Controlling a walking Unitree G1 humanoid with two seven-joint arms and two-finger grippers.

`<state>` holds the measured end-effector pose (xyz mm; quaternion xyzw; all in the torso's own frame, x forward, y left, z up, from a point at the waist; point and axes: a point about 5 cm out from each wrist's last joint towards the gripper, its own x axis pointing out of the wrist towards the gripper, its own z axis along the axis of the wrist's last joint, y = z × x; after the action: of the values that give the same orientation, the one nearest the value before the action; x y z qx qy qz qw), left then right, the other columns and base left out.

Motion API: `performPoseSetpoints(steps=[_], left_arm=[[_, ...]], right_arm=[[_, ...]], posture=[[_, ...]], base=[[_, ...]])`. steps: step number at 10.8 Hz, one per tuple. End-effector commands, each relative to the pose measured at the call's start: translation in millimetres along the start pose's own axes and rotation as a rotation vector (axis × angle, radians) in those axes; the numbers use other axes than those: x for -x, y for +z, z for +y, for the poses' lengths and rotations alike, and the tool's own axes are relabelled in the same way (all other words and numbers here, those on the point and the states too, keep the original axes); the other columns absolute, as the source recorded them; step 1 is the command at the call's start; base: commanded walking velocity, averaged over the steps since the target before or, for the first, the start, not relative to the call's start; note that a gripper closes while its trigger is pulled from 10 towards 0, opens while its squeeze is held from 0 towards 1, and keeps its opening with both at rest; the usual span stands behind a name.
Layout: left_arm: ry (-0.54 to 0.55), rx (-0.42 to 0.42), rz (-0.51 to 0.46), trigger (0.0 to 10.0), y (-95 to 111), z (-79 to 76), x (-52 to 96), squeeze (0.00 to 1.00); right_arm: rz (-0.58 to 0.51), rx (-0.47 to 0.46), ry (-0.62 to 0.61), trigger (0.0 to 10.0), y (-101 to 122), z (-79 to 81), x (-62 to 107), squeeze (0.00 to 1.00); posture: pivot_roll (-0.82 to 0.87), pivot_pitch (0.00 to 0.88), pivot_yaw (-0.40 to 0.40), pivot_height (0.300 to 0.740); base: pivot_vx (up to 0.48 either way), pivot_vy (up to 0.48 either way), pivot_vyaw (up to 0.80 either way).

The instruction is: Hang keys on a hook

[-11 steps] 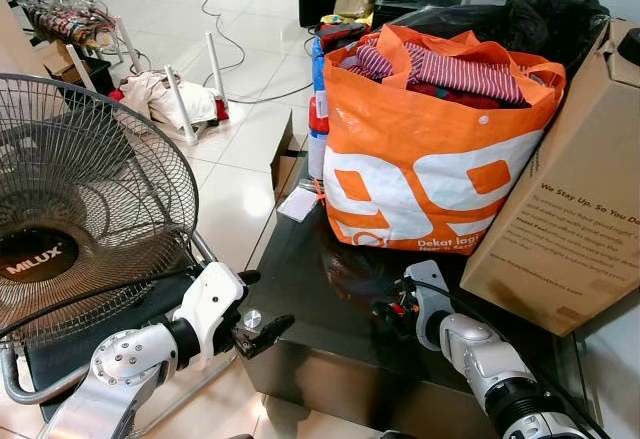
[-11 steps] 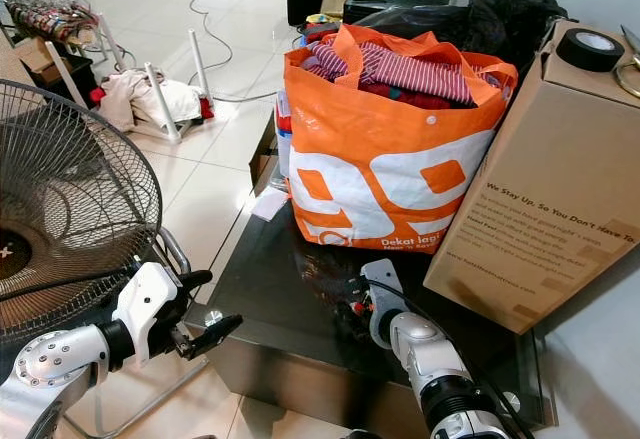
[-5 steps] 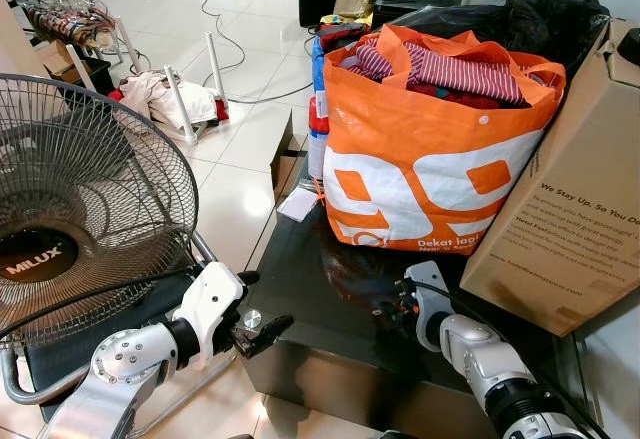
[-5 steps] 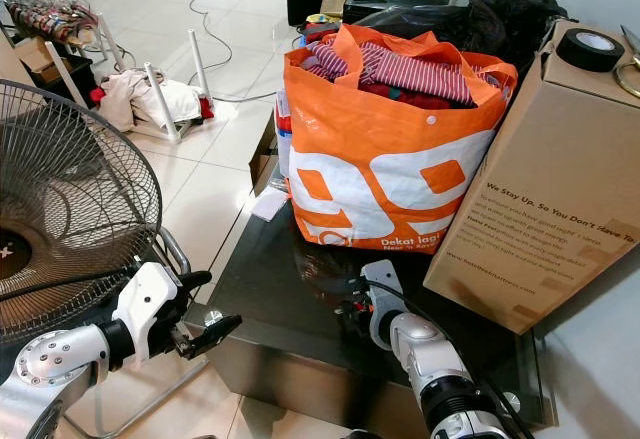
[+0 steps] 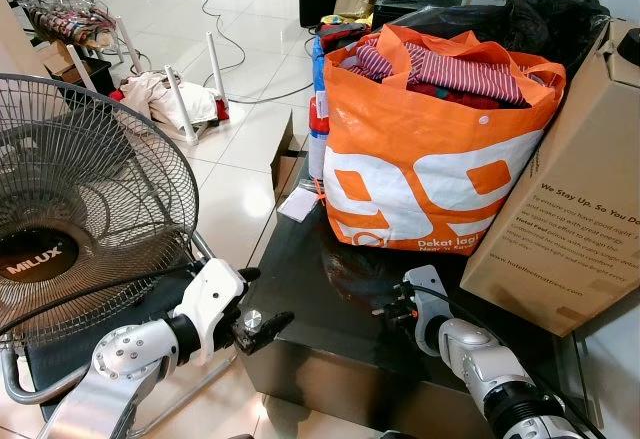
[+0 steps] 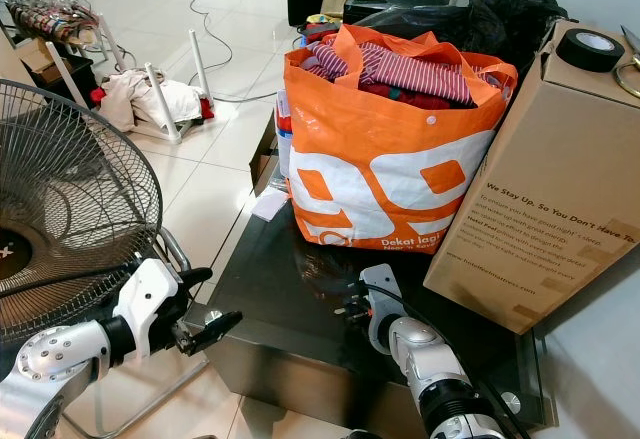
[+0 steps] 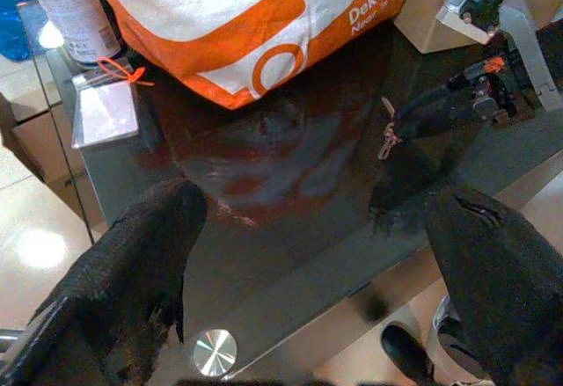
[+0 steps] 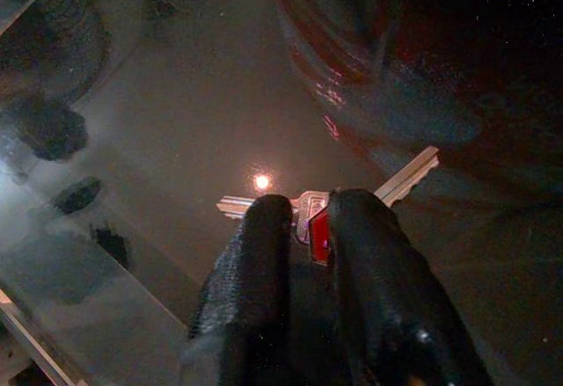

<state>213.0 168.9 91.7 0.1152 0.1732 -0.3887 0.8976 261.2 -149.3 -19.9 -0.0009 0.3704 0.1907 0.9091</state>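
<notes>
The right gripper [image 8: 303, 228] is pinching the keys [image 8: 310, 214] between its two black fingers [image 8: 255, 272] just above the dark glass table [image 5: 320, 329], with silver blades sticking out toward 9 and 2 o'clock of the fingertips in the right wrist view. In the head views it is sitting at about 6 o'clock from the orange bag [image 5: 430, 169] of clothes, with the cardboard box [image 5: 575, 209] at its 2 o'clock. The left gripper [image 5: 255, 309] is hanging with its fingers spread wide at the table's near left corner, beside the fan [image 5: 80, 209].
</notes>
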Motion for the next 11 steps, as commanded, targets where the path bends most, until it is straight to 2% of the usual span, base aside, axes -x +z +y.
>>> performPoseSetpoints(steps=[1, 5, 10, 11], left_arm=[[-0.013, 0.0, 0.009, 10.0, -1.7, 0.4, -0.5, 0.16], [-0.008, -0.004, 0.006, 10.0, -0.8, 2.9, -2.5, 0.16], [-0.008, -0.014, -0.004, 10.0, 0.5, 5.8, -5.1, 0.17], [-0.009, -0.015, -0.004, 10.0, 0.5, 5.8, -5.3, 0.17]], right_arm=[[0.003, -0.01, -0.012, 0.0, -2.5, -1.6, 1.2, 0.0], [0.007, -0.015, -0.036, 0.0, -3.1, -1.0, -0.8, 0.0], [-0.112, -0.044, -0.008, 0.0, 13.7, -7.5, 12.9, 0.0], [-0.092, -0.02, -0.031, 3.4, 9.7, -7.2, 11.8, 0.0]], posture=[[-0.03, 0.023, 0.008, 0.74], [-0.03, 0.016, 0.009, 0.74], [-0.03, 0.005, 0.014, 0.74], [-0.03, 0.005, 0.014, 0.74]], base=[[0.0, 0.0, 0.0], [0.0, 0.0, 0.0], [0.0, 0.0, 0.0], [0.0, 0.0, 0.0]])
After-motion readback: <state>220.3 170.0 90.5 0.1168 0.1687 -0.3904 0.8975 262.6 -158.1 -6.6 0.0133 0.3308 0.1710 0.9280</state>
